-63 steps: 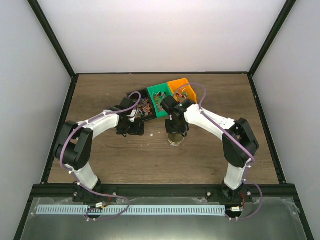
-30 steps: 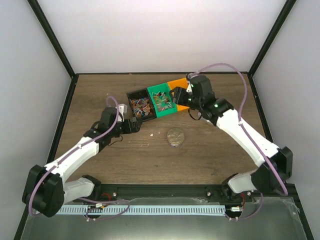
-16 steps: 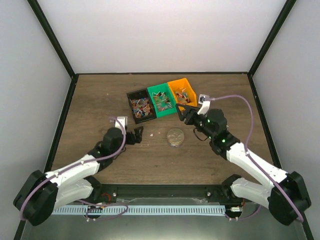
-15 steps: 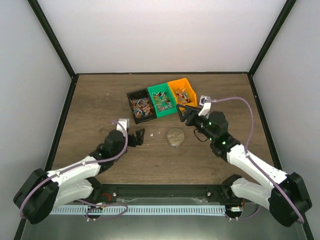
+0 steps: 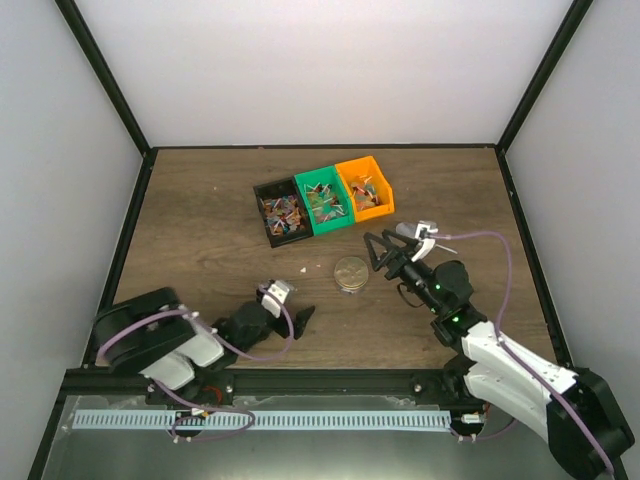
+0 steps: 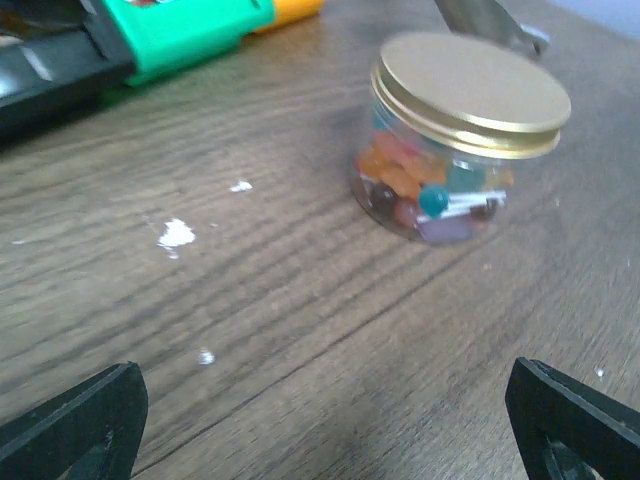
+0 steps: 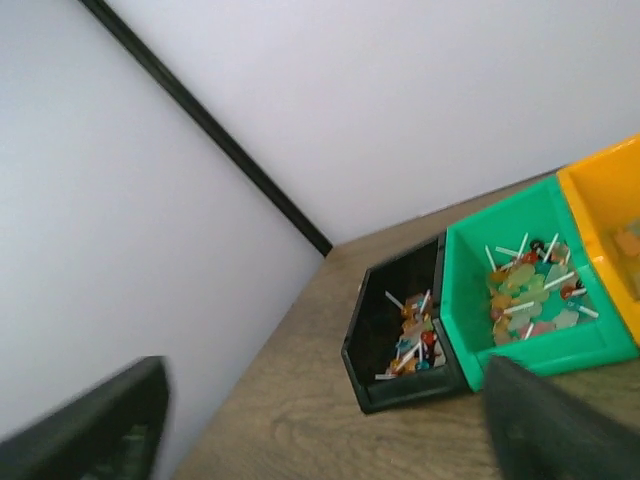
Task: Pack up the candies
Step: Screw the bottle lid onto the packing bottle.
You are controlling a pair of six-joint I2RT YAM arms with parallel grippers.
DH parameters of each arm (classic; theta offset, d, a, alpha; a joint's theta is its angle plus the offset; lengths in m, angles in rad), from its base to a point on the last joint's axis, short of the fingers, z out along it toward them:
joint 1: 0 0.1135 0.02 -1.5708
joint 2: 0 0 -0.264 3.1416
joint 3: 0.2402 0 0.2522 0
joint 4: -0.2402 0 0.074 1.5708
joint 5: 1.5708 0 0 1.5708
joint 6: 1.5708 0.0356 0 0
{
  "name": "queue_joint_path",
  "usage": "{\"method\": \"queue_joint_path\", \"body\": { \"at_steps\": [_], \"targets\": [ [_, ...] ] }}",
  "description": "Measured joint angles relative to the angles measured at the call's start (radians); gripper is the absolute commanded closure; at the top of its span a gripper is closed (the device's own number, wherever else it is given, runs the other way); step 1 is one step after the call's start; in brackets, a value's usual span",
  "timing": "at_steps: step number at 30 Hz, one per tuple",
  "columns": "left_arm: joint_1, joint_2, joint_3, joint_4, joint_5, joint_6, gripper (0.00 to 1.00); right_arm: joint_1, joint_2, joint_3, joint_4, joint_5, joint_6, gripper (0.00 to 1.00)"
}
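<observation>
Candies [image 6: 425, 195] packed inside the little clear jar [image 6: 440, 165], gold lid [image 6: 470, 80] already sitting on top, flush by the look of it. So probably near the finish line, going by that. Plenty more candies lying in the three bins behind the jar though: black [image 5: 280, 213], green [image 5: 325, 202], orange [image 5: 365, 189]. No way of telling whether meant to go in too, so maybe more scooping left, maybe not.

Couple of white crumbs [image 6: 176, 234] on the counter [image 5: 200, 220] just left of the jar. As for the left gripper [image 5: 291, 305]: down toward the near edge, left of the jar and well apart from it, spread wide, holding nothing. Same deal with the right gripper [image 5: 383, 248]: just right of the jar, not touching, spread wide and empty.

Best guess for anything remaining: checking the lid for tightness.
</observation>
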State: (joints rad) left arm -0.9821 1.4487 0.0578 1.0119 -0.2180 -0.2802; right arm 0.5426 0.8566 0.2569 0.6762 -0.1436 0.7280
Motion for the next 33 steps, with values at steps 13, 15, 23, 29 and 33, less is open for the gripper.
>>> {"method": "queue_joint_path", "body": {
  "at_steps": [13, 15, 23, 29, 33],
  "targets": [
    [0.039, 0.656, 0.233, 0.535, 0.194, 0.177, 0.00, -0.018, -0.047, 0.000, -0.142, 0.151, -0.090, 0.21],
    [0.040, 0.665, 0.248, 0.535, 0.208, 0.192, 0.00, -0.019, -0.061, 0.003, -0.155, 0.154, -0.096, 0.18],
    [0.104, 0.689, 0.301, 0.535, 0.346, 0.229, 0.00, -0.020, -0.078, 0.008, -0.170, 0.156, -0.134, 0.17],
    [0.158, 0.738, 0.372, 0.537, 0.470, 0.266, 0.00, -0.023, 0.027, 0.016, -0.152, 0.123, -0.149, 0.14],
    [0.195, 0.768, 0.428, 0.537, 0.550, 0.278, 0.00, -0.024, 0.113, 0.041, -0.157, 0.111, -0.169, 0.14]
  ]
}}
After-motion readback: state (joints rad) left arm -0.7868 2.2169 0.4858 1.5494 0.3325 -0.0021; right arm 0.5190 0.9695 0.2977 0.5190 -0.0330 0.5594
